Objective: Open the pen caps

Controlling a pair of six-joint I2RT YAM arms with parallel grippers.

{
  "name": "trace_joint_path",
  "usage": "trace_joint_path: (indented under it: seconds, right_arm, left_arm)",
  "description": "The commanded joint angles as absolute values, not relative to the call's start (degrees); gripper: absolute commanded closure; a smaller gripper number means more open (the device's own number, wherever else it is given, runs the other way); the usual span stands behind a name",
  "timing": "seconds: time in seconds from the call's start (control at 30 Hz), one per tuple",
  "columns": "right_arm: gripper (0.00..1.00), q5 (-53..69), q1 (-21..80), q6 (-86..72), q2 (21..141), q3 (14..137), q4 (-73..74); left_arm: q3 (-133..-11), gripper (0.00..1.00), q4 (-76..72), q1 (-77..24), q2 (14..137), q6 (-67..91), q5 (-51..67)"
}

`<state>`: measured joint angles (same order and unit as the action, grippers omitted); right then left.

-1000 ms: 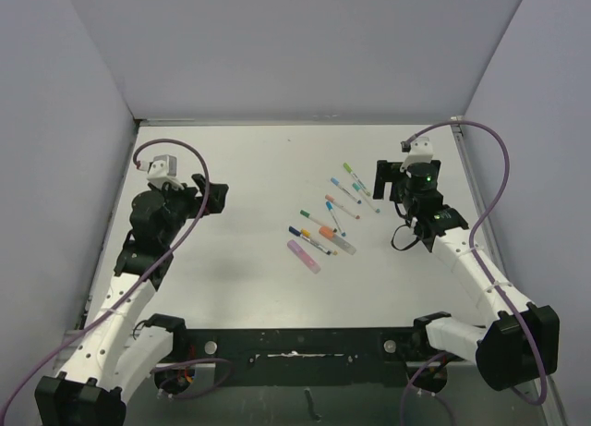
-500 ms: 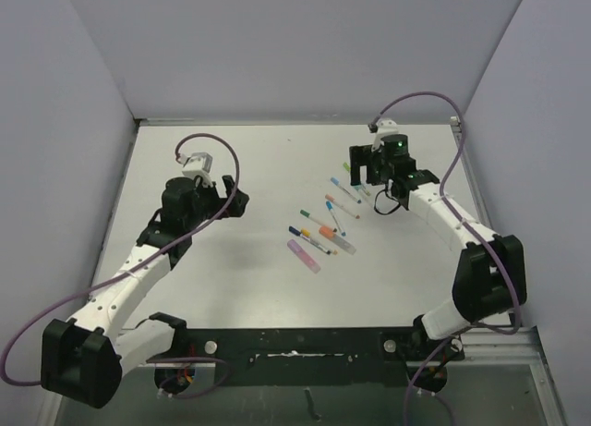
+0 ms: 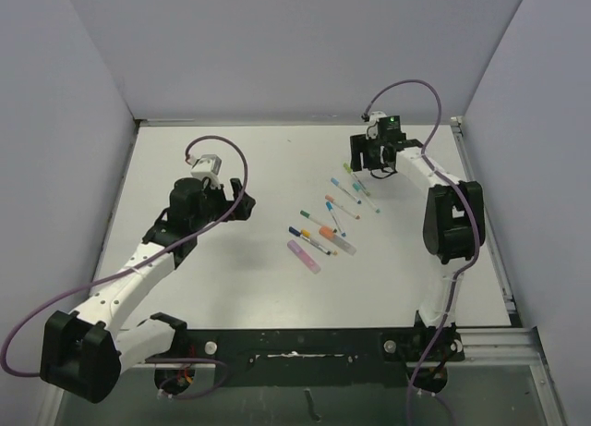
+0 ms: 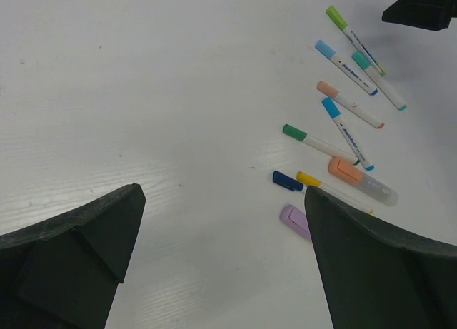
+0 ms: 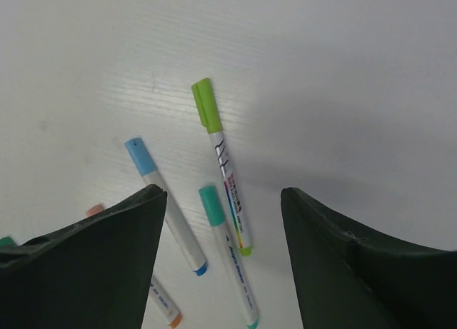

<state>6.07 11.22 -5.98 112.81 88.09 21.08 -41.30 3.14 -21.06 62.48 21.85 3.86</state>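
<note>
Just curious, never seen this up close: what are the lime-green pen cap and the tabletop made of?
The lime-green pen cap looks like smooth opaque plastic: even colour, moulded ridge. The tabletop seems matt white laminate or painted board: faint grain lines show.

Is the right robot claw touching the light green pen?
Apart. Right wrist view: the right gripper straddles the light green pen, with bare table showing on both sides.

We see white shells on the left arm [image 3: 138,264] and the right arm [image 3: 420,167], with bulky black joint housings [image 3: 450,218]. A purple cable [image 3: 214,138] loops behind each set of fingers [image 4: 78,250], which are matte black wedges. A green light [image 3: 391,123] glows just behind the right pair.
</note>
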Motion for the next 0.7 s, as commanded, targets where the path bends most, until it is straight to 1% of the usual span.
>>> trace_joint_path:
  seconds: [0.0, 0.23, 0.67]
  right_arm:
    - [0.35, 10.8, 9.4, -4.2, 116.1, 93.0, 23.6]
    - [0.43, 12.9, 9.2, -4.1, 119.6, 95.0, 23.7]
    - [0.45, 9.9, 11.1, -3.2, 124.8, 99.9, 25.3]
  left_arm:
    - [-43.3, 0.03, -0.4, -21.7, 62.8, 21.7, 4.1]
    - [-43.7, 0.03, -1.6, -22.0, 64.9, 21.9, 4.5]
    - [-43.0, 0.03, -3.6, -22.2, 66.4, 22.3, 4.9]
